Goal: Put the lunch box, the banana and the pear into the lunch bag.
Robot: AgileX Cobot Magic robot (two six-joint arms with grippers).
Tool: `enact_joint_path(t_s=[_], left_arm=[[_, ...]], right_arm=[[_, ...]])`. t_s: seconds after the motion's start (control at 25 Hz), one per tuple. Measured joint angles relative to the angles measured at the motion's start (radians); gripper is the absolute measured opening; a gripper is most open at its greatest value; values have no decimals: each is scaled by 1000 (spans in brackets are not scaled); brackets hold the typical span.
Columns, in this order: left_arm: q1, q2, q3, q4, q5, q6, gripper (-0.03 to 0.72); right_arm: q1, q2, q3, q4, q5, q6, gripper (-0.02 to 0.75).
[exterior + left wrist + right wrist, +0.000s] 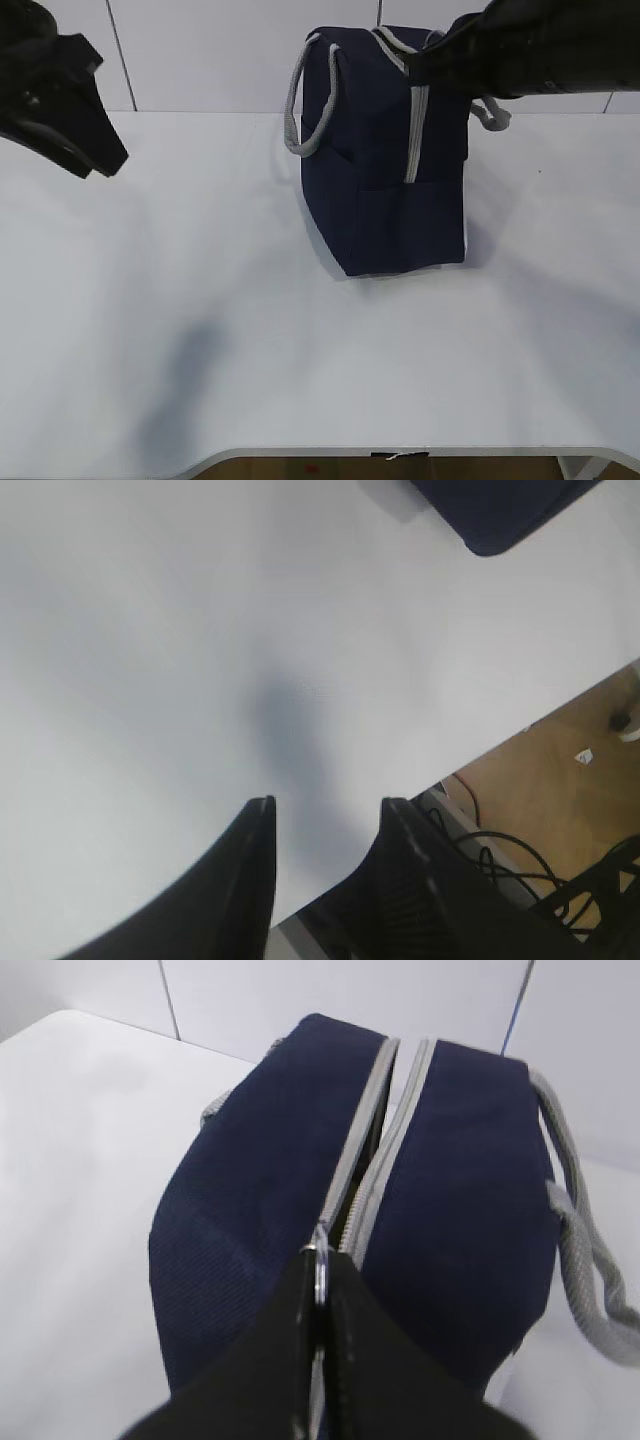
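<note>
Presently: lunch bag (pixel 385 200), navy fabric, boxy, standing upright near the back of the white worktop (pixel 200 330). Soft-sided; judged light, likely to sag or slide if tugged sideways. Grey zipper (pixel 365 1160) along the top, partly parted towards the far end. Ring pull (pixel 320 1265), small metal loop, the sensible hold for the zip; grey webbing handles (pixel 300 110) serve for lifting. Right end effector (pixel 322 1305) pinched closed on the ring pull. Left end effector (pixel 325 820) part-open, empty, above bare worktop well left of the bag. Lunch box, banana, pear: not visible.
</note>
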Motion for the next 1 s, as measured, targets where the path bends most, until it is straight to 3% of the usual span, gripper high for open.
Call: enact_joint_path(t_s=[0.4,1.0], left_arm=[[-201,17,72,16,-168,47,340],[-341,81,97,22,-488,119,349]], right_arm=[[34,5,-73,214,196,4,6],[38,7,-186,447,407,8,6]])
